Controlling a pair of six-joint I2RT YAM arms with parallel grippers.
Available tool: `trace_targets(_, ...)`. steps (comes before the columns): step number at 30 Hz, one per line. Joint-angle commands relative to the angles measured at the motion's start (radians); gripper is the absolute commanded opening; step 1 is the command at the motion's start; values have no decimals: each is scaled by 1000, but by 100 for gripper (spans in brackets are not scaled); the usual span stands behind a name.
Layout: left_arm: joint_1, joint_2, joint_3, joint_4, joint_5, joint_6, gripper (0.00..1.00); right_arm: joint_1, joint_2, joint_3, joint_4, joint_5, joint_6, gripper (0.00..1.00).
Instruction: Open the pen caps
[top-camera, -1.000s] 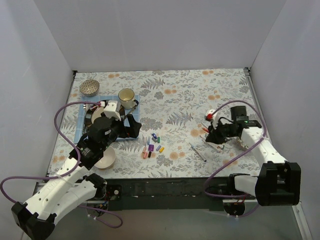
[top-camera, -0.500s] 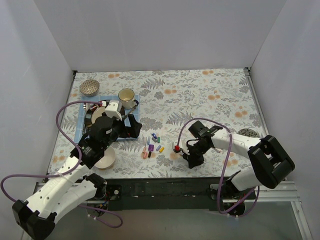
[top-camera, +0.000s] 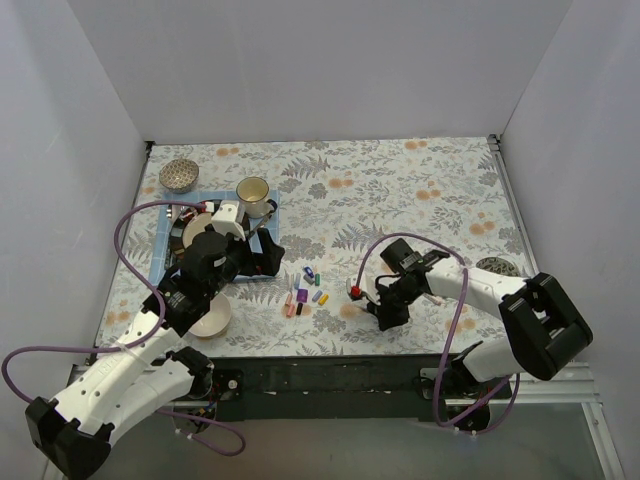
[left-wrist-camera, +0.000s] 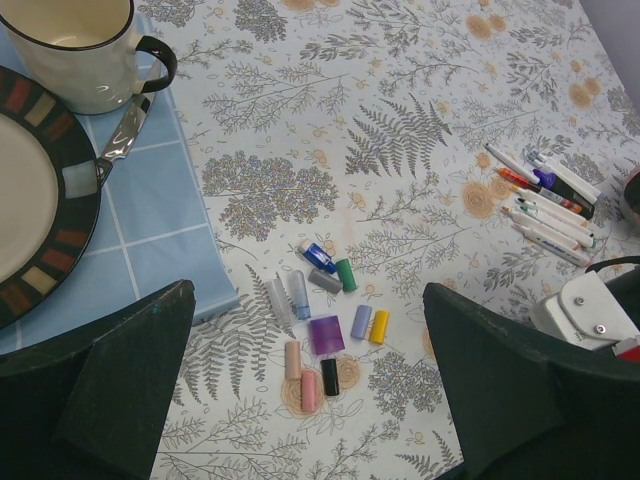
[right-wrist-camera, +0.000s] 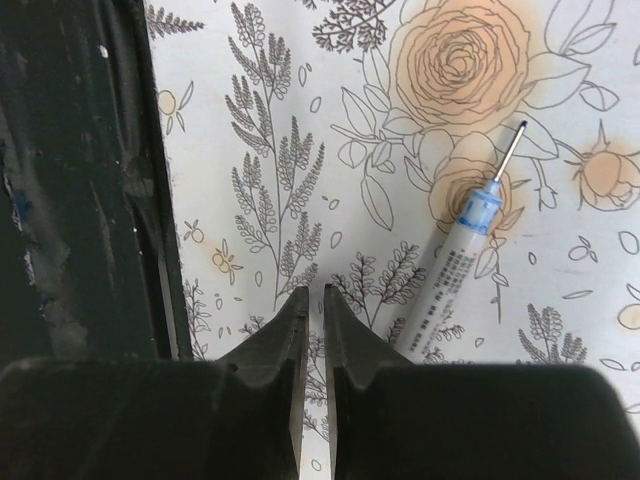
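Observation:
Several loose pen caps (top-camera: 305, 290) lie in a cluster mid-table: blue, green, grey, clear, purple, lilac, yellow, pink and black (left-wrist-camera: 325, 320). My left gripper (left-wrist-camera: 320, 400) hovers over them, wide open and empty; it also shows in the top view (top-camera: 265, 255). Several pens (left-wrist-camera: 545, 200) lie side by side to the right of the caps. My right gripper (right-wrist-camera: 312, 295) is shut and empty, low over the cloth near the table's front edge (top-camera: 387, 315). An uncapped white pen with a blue collar (right-wrist-camera: 460, 265) lies just right of its fingers, not touching them.
A blue mat (top-camera: 165, 245) at the left holds a mug (left-wrist-camera: 75, 50), a dark-rimmed plate (left-wrist-camera: 30, 200) and cutlery (left-wrist-camera: 125, 135). A pale bowl (top-camera: 212, 318) sits front left, a metal bowl (top-camera: 179, 176) back left, a dark dish (top-camera: 497, 266) right. The black front edge (right-wrist-camera: 80, 200) is close.
My right arm has swung from the right side to the table's front middle, beside the single pen, then settled with a slight shift. The left arm has stayed put.

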Motion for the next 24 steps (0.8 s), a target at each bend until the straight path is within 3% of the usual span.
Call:
trace_targets(1, 0, -15, -1, 7, 0, 2, 98, -24, -22, 30, -30, 15, -73, 18)
trace_targets(7, 0, -15, 0, 7, 4, 2, 98, -53, -30, 62, -113, -54, -145, 20)
trace_targets(15, -2, -15, -3, 7, 4, 2, 98, -53, -61, 56, -96, -54, -145, 26)
trace_targets(24, -2, -11, -1, 7, 3, 2, 98, -53, -85, 72, -142, -127, -191, 26)
